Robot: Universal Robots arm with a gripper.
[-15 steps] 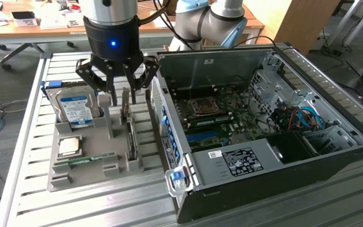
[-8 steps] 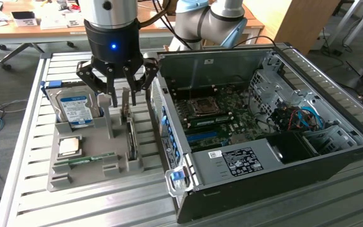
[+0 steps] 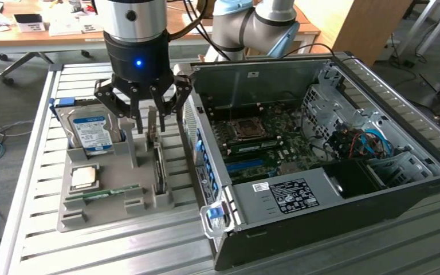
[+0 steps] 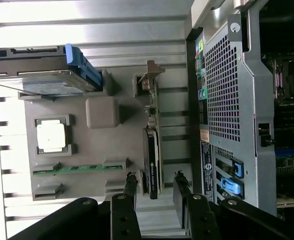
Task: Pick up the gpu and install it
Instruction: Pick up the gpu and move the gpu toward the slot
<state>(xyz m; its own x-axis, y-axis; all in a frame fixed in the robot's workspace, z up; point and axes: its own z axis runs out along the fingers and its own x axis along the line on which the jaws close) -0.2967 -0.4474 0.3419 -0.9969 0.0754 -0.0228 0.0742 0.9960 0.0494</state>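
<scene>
The gpu [image 3: 158,163] stands on its edge in a slot of the grey tray [image 3: 109,215], on the side next to the open computer case [image 3: 403,189]. It is a green card with a black cooler [image 4: 151,165] and a silver end bracket [image 4: 149,72]. My gripper [image 3: 147,117] hangs above the card's cooler end. It is open, with one finger on either side of the card's line and gaps between each finger and the card. In the wrist view my gripper [image 4: 154,189] straddles the cooler end, black fingertips [image 4: 130,186] apart from the card.
The tray also holds a silver hard drive with a blue-white label [image 3: 90,132], a processor chip [image 3: 84,176], a thin green memory stick [image 3: 105,193] and a grey post [image 4: 102,112]. The case lies open with its motherboard [image 3: 258,137] exposed. All rest on a slatted metal table [image 3: 29,172].
</scene>
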